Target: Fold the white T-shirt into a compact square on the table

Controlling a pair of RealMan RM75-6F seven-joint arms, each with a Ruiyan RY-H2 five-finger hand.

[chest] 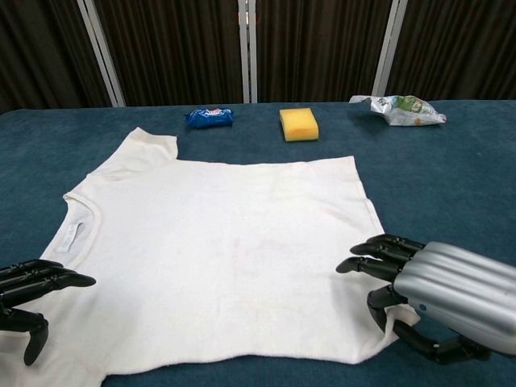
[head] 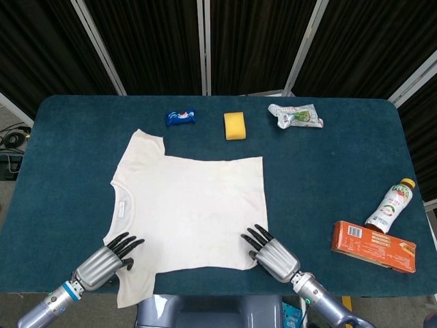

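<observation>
The white T-shirt lies spread flat on the blue table, collar to the left and hem to the right. My left hand sits at the near-left over the near sleeve, fingers stretched out and thumb apart below them. My right hand is at the near-right hem corner. In the chest view the right hand has its fingers hovering over the T-shirt, with the corner of cloth pinched between finger and thumb. The left hand shows only its dark fingertips.
Along the far edge lie a blue snack packet, a yellow sponge and a crumpled wrapper. A drink bottle and an orange box sit at the right. Both hands are close to the table's near edge.
</observation>
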